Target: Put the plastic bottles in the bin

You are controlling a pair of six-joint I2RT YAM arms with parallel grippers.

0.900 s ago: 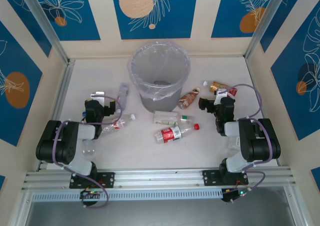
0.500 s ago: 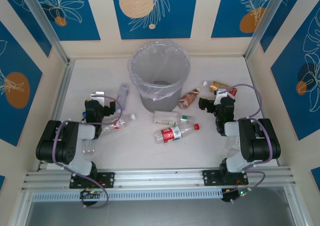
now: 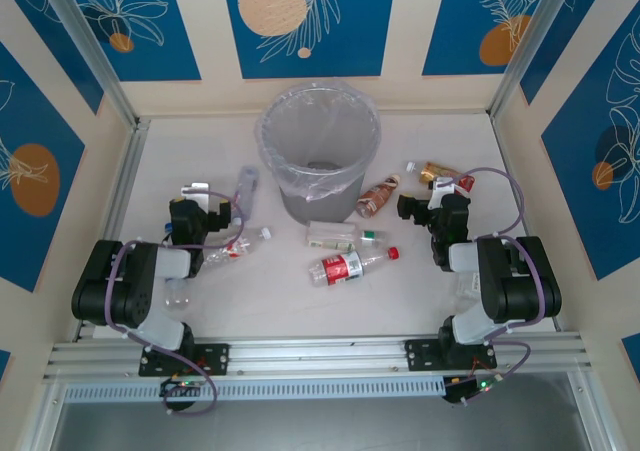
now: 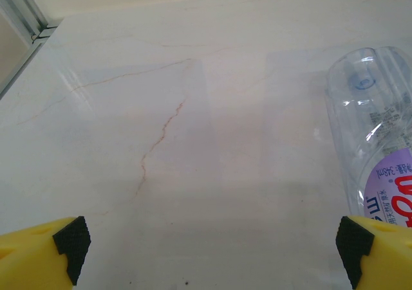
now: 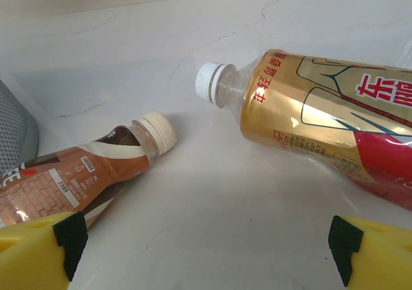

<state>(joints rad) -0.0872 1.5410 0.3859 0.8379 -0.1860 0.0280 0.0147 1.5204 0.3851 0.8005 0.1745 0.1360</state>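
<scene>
Right gripper (image 5: pixel 206 242), jaws apart and empty, the nearer arm to the gold bottle (image 5: pixel 309 110), which lies just ahead toward the table's (image 3: pixel 250 301) far right corner, long axis parallel to the jaw gap, capped end pointing toward the bin (image 3: pixel 318 203); left gripper (image 4: pixel 209 245) likewise spread.

Bin (image 3: pixel 310 203) back-ctr on table (image 3: pixel 250 306); bottles (image 3: pixel 345 267) lie in front, also L & R of it.

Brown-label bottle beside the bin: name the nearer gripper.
Right. The right gripper sits just right of the brown-label bottle; the left gripper is far to its left, past the bin.
</scene>
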